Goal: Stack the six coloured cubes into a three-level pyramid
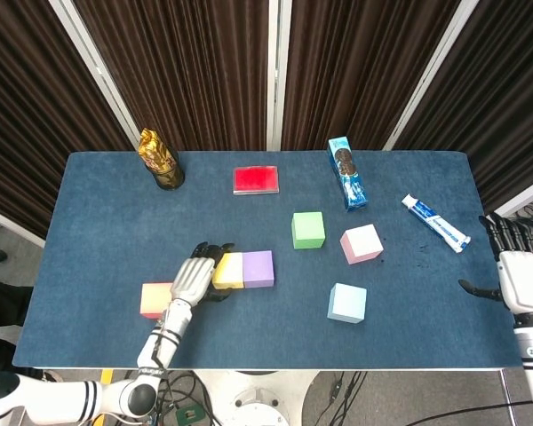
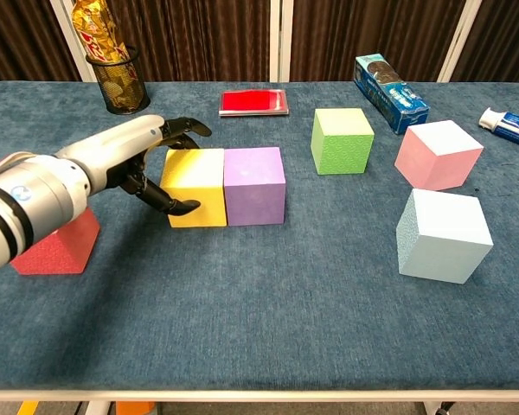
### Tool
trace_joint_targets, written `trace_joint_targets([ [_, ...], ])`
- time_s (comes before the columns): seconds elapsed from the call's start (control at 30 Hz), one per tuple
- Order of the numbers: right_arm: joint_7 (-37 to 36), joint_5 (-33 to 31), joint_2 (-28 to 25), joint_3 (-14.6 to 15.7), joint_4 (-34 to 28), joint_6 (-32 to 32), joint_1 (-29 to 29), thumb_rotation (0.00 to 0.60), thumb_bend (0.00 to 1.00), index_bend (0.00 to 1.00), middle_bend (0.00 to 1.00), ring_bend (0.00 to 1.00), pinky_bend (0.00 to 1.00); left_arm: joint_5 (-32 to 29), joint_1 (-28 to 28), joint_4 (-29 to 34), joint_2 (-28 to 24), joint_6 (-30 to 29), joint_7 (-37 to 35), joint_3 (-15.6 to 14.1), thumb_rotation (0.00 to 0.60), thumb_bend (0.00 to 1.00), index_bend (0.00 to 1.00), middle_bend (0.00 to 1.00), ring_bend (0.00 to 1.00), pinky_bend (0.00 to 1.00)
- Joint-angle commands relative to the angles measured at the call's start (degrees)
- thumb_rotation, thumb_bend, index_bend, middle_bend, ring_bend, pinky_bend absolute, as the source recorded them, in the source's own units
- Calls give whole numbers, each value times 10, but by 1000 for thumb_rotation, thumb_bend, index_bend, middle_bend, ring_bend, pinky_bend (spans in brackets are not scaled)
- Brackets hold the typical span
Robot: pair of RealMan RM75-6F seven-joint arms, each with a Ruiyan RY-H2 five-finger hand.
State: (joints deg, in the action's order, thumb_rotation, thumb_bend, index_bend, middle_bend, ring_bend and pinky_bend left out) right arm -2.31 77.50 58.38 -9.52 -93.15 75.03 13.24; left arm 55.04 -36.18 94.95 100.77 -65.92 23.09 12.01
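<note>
The left hand (image 2: 143, 164) cups the matte yellow cube (image 2: 195, 187), fingers curled round its near and far faces (grip looks loose). Just right of it, touching, sits the purple cube (image 2: 255, 185); a careless lift could drag it askew.

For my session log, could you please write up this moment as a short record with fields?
base row: yellow cube and purple cube side by side, touching
left hand: fingers around the yellow cube's left side
right hand: off the table's right edge, holding nothing
loose cubes: green cube, pink cube, light blue cube, red cube
levels stacked: none
</note>
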Motion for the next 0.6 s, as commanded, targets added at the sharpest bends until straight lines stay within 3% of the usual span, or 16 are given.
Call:
trace_joint_targets([
  [0.03, 13, 6, -9, -5, -9, -12, 14, 600, 0, 0, 0, 0, 0, 2, 8, 21, -22, -17, 15, -4, 600, 260, 110, 163, 78, 47],
  [0.2, 38, 10, -24, -21, -33, -65, 63, 600, 0, 0, 0, 0, 0, 21, 52, 87, -97, -78, 8, -8, 600, 260, 110, 147, 58, 43],
  [0.33, 68, -16, -11, -34, -35, -151, 126, 600, 0, 0, 0, 0, 0, 55, 92, 122, -162, -130, -4, -19, 600, 260, 110, 132, 38, 43],
  [0.43, 98, -39, 16, -38, -25, -210, 172, 600, 0, 0, 0, 0, 0, 76, 124, 118, -197, -164, -18, -33, 600, 260, 110, 109, 15, 42],
  [0.6, 154, -77, 82, -41, 12, -304, 257, 600, 0, 0, 0, 0, 0, 115, 184, 80, -255, -203, -104, -55, 600, 257, 110, 85, 0, 42],
])
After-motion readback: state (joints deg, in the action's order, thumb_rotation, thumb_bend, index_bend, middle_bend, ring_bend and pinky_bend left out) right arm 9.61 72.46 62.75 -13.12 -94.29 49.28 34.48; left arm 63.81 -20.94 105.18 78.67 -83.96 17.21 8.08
